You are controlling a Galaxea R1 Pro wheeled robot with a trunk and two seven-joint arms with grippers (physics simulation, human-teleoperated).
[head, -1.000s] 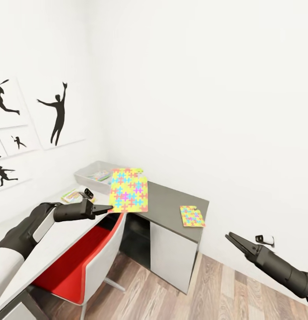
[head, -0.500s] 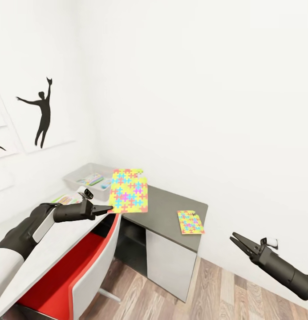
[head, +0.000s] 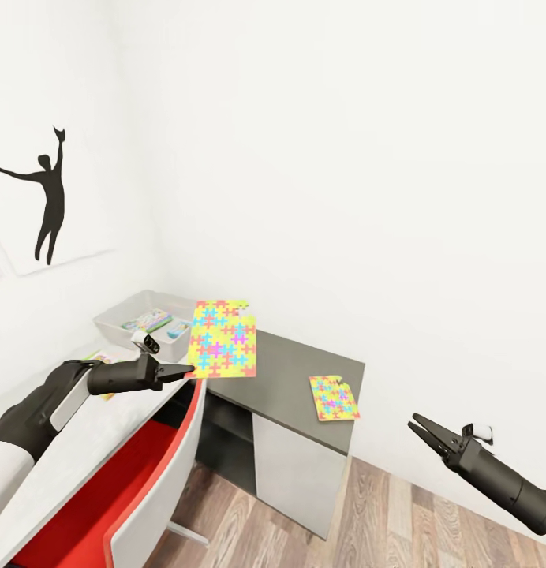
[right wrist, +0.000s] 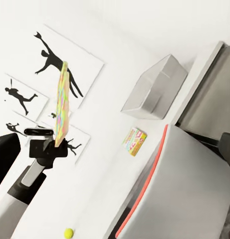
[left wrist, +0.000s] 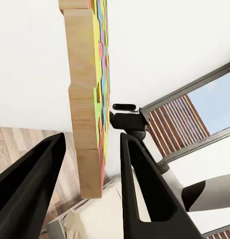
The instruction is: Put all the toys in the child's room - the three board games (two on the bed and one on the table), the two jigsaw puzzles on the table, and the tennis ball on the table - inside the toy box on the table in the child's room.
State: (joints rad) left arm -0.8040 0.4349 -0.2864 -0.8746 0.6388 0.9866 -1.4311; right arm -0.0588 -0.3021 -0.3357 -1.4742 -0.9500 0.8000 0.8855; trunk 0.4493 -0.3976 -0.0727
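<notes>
My left gripper (head: pixel 186 371) is shut on the lower edge of a jigsaw puzzle (head: pixel 222 338), holding the board upright in the air above the table's (head: pixel 84 434) corner. In the left wrist view the jigsaw puzzle (left wrist: pixel 87 124) stands edge-on between the fingers (left wrist: pixel 144 189). Behind it the grey toy box (head: pixel 115 315) holds two colourful board games (head: pixel 149 321). A second jigsaw puzzle (head: pixel 334 397) lies flat on the dark cabinet top (head: pixel 297 359). Another board game (right wrist: pixel 134 141) and the tennis ball (right wrist: pixel 69 232) lie on the table. My right gripper (head: pixel 415 426) hangs open and empty over the floor.
A red-and-white chair (head: pixel 147 473) is tucked under the table just below my left gripper. White walls meet in the corner behind the toy box, and a black silhouette picture (head: pixel 44 201) hangs at the left. Wood-plank floor (head: pixel 383 521) stretches under my right arm.
The whole view has swung to the right, so table, toy box and pictures have slid left. My left gripper still holds the puzzle upright; the right gripper sits slightly lower.
</notes>
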